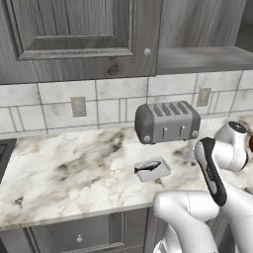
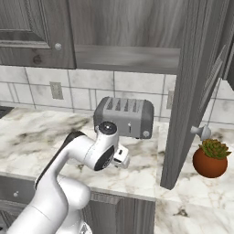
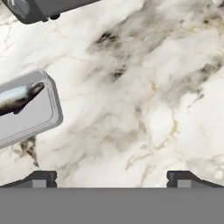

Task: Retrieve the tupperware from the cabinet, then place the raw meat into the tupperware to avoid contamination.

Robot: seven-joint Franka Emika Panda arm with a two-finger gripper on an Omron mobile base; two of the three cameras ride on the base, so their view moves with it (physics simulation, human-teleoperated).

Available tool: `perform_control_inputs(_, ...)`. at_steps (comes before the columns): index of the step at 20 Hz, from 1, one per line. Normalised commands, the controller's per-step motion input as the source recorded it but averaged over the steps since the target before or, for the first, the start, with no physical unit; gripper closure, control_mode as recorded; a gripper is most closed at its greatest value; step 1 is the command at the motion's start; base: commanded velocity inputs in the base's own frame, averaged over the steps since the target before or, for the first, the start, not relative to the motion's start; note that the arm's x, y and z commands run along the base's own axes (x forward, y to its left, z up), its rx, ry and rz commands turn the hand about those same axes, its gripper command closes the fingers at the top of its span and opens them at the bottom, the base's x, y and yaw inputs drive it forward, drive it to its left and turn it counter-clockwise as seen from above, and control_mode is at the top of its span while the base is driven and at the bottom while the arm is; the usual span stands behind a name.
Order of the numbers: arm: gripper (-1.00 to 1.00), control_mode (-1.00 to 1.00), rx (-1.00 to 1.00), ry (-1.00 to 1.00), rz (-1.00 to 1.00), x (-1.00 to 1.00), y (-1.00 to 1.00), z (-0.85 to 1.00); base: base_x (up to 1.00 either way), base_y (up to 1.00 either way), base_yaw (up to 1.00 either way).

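With the raw meat [image 3: 19, 97] already lying inside the tupperware [image 1: 152, 169], the task looks to be at its very end, at the letting-go step or just past it. Taking the toaster [image 1: 167, 121] as landmark, the tupperware sits on the marble counter [image 1: 74, 168] just in front of it, a little toward its left end, apart from it and well clear of the counter's front edge. The dark fish-shaped piece rests slantwise in the box, its tail toward one corner. The claw [image 3: 111, 178] is released, its two tips standing wide apart with nothing between them, looking down on bare counter beside the tupperware, to its right, with the toaster's foot seen at the top left of the hand view. Up and right of the toaster, a door of the cabinet [image 2: 192, 91] stands swung out, beside a small potted succulent [image 2: 210, 158]. By my judgement the next move calls only for drawing the arm up and away without nudging the box.
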Motion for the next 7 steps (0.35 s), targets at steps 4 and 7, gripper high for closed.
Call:
perform_control_inputs(4, -1.0, -1.0, 0.02, 0.07, 0.17, 0.48, -0.36, -0.01, 0.0, 0.0, 0.0)
perform_control_inputs(7, -1.0, -1.0, 0.0, 0.21, 0.09, 0.69, -0.13, 0.02, 0.0, 0.0, 0.0)
